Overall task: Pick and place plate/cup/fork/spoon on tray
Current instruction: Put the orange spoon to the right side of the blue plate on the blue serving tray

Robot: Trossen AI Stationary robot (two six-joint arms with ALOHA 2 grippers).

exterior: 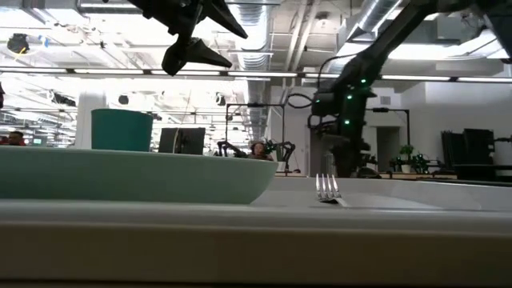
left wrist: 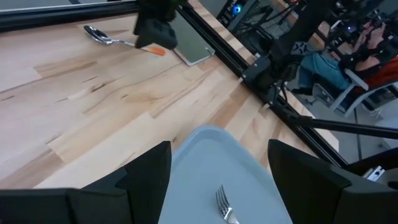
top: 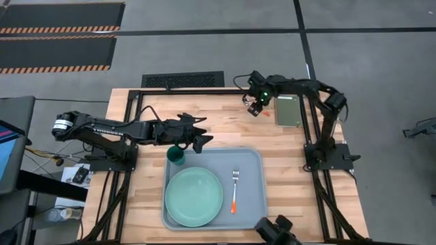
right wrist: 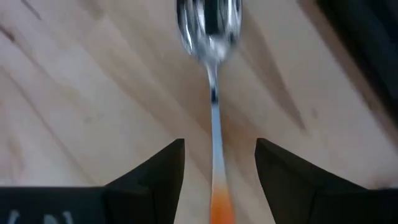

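Note:
The pale tray point(top: 248, 163) lies at the table's middle near side. On it lie the mint plate point(top: 194, 197) and the fork point(top: 235, 190). The teal cup point(top: 176, 156) stands at its far left corner. My left gripper point(top: 201, 139) is open and empty above the tray's far edge, just right of the cup. The spoon point(right wrist: 208, 25) lies on the wood at the far right, its orange handle point(right wrist: 221, 208) running between the open fingers of my right gripper point(right wrist: 219, 155), which stand on either side without touching it. The left wrist view shows the spoon point(left wrist: 106, 37) too.
A flat olive block point(top: 288, 111) lies just right of my right gripper. Black frame rails run along the table's far edge and both sides. Bare wood lies between the tray and the spoon. People sit in the room beyond the table point(exterior: 258, 149).

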